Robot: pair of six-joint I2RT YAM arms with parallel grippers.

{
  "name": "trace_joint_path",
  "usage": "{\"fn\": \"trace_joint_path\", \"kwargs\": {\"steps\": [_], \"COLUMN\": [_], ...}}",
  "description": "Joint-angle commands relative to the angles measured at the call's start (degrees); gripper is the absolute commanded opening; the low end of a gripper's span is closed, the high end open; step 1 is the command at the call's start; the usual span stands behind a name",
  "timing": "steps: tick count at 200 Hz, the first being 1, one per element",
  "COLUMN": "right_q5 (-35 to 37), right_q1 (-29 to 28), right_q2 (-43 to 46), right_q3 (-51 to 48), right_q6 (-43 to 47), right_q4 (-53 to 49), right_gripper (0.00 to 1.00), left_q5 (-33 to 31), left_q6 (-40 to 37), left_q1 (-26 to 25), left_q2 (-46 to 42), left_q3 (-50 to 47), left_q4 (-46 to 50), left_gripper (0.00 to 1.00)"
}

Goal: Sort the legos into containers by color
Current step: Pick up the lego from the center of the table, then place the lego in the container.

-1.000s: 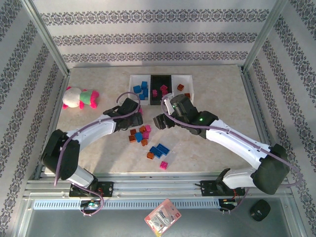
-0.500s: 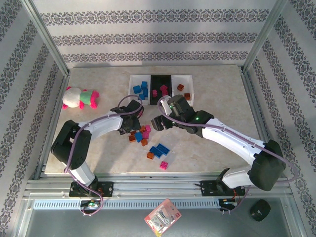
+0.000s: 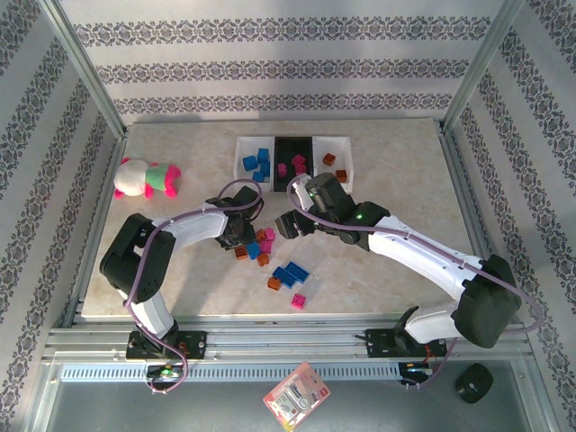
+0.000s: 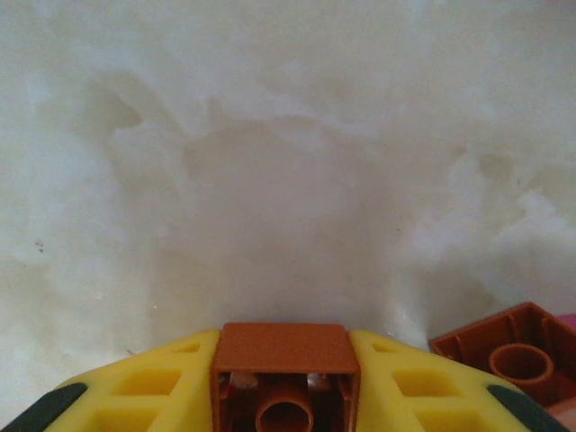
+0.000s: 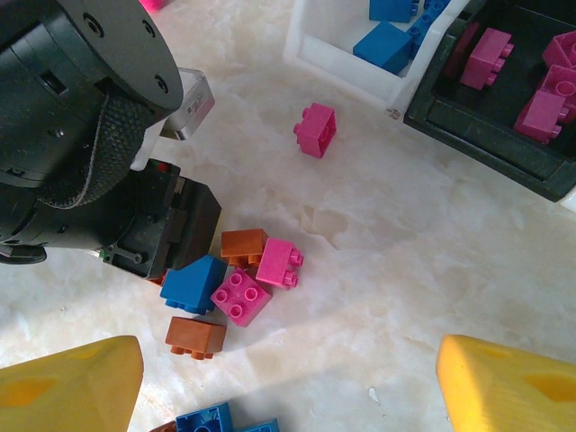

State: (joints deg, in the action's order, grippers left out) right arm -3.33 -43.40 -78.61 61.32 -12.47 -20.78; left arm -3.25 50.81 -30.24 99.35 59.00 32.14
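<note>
- My left gripper [image 3: 241,232] is clamped on an orange-brown brick [image 4: 284,346], low over the table [image 4: 270,162] at the edge of the loose cluster [image 5: 236,286].
- I judge it best to lift straight up, clearing the neighbouring brown brick [image 4: 504,346], then carry across to the right white tray [image 3: 348,153], where the orange-brown ones lie.
- My right gripper [image 3: 290,222] hovers beside the cluster, jaws wide apart, and should keep clear.
- A second ago my left gripper sat nearer that tray. It has since dropped onto the cluster.

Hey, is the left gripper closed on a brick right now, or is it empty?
Shut: the left gripper holds an orange-brown brick wedged between its yellow fingers.
</note>
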Motion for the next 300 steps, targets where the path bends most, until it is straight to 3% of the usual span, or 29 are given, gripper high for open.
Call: {"fn": "trace_joint_path", "kwargs": {"steps": [1, 43, 75, 101, 134, 198, 233, 257, 278, 300], "right_q5": [-0.22, 0.08, 2.2, 2.55, 4.3, 4.0, 3.66, 3.53, 3.09, 2.04], "right_q1": [-0.19, 1.4, 4.98, 8.49, 10.63, 13.81, 14.87, 15.17, 15.27, 15.27], "right_q2": [0.89, 3.9, 9.38, 14.27, 19.67, 26.81, 28.19, 29.01, 29.15, 28.62], "right_q3": [-0.6, -2.45, -6.19, -9.12, -10.88, -14.27, -15.33, -16.03, -16.32, -16.32], "right_q6": [-0.8, -2.43, -4.6, -4.89, -2.99, -4.23, -4.25, -4.86, -4.92, -4.93], "right_q4": [0.81, 2.91, 5.06, 4.58, -0.12, -3.51, -3.66, -3.27, -2.98, -2.39], "right_gripper": [0.85, 0.85, 0.85, 0.85, 0.85, 0.84, 0.84, 0.84, 0.84, 0.84], "left_q5": [-0.72, -2.42, 0.2, 1.85, 4.68, 3.58, 3.4, 4.94, 6.77, 7.68], "left_q6": [-1.39, -5.82, -6.48, -7.02, -6.98, -11.9, -11.82, -13.11, -15.78, -18.33], "left_q1": [0.79, 0.67, -0.3, -2.43, -5.02, -6.87, -6.08, -5.76, -5.73, -5.76], "left_q2": [-1.27, -4.69, -0.34, 7.56, 20.85, 49.75, 54.28, 54.21, 53.48, 51.54], "left_q3": [0.63, 4.95, 14.04, 25.2, 44.9, 89.48, 94.58, 94.61, 94.5, 93.48], "left_q4": [0.79, -0.86, -5.51, -10.08, -8.81, 5.06, 0.48, -1.15, -1.64, -1.86], "left_gripper": [0.32, 0.27, 0.26, 0.24, 0.23, 0.22, 0.19, 0.33, 0.62, 0.77]}}
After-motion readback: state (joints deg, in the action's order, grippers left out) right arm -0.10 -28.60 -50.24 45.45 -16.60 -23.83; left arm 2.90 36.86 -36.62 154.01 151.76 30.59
